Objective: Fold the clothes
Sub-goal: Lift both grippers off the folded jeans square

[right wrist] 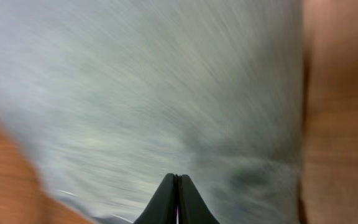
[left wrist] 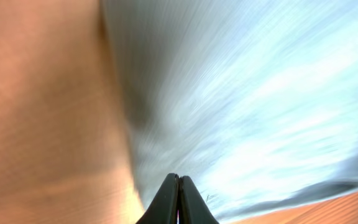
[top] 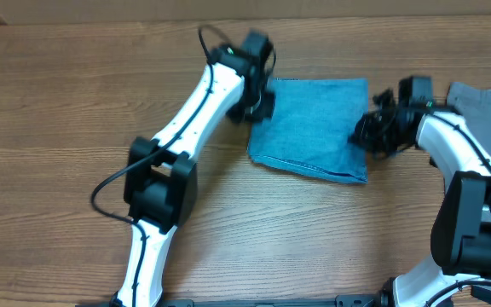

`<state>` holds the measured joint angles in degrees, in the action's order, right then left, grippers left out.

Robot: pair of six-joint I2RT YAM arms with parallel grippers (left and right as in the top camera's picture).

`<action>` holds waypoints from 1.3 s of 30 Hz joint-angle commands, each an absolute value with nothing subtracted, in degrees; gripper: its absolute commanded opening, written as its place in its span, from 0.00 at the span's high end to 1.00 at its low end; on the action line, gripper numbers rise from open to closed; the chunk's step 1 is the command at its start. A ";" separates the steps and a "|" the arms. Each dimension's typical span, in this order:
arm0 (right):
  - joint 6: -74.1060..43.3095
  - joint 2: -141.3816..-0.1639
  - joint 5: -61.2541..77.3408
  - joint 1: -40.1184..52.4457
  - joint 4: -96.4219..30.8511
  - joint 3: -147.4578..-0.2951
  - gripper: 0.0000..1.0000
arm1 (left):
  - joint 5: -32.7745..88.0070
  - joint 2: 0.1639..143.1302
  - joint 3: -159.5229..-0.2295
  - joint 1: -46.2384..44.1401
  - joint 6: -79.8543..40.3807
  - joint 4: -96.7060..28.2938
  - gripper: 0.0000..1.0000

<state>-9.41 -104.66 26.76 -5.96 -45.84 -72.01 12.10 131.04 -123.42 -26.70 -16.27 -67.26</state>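
Between clenched left fingers (left wrist: 169,200) and clenched right fingers (right wrist: 166,200), folded jeans (top: 309,128), edges beside each.

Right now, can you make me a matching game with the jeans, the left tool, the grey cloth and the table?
Things:
1. jeans
2. left tool
3. grey cloth
4. table

Descriptions:
A. brown wood
B. shut tight
C. blue and folded flat
D. at the right edge of the overhead view, partly cut off

Pairs: 1-C, 2-B, 3-D, 4-A
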 commanded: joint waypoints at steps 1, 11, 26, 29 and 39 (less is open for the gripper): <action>-9.58 -100.03 29.65 -5.76 -47.05 -82.81 0.96 | 8.16 123.24 -132.33 -26.61 -15.44 -62.57 0.96; -12.69 -103.09 19.57 -5.74 -42.06 -85.82 0.96 | 3.03 132.66 -132.38 -26.59 -17.12 -54.96 0.96; -12.45 -129.25 19.53 -3.38 -35.66 -85.41 0.96 | 2.48 150.98 -132.79 -26.35 -17.61 -50.43 0.96; -12.45 -129.88 19.57 -3.38 -36.25 -85.45 0.96 | 2.33 148.92 -136.44 -26.00 -15.94 -51.29 0.96; -11.97 -113.19 21.91 -3.38 -44.91 -96.73 0.94 | 2.63 133.01 -149.10 -22.79 -16.80 -60.71 0.87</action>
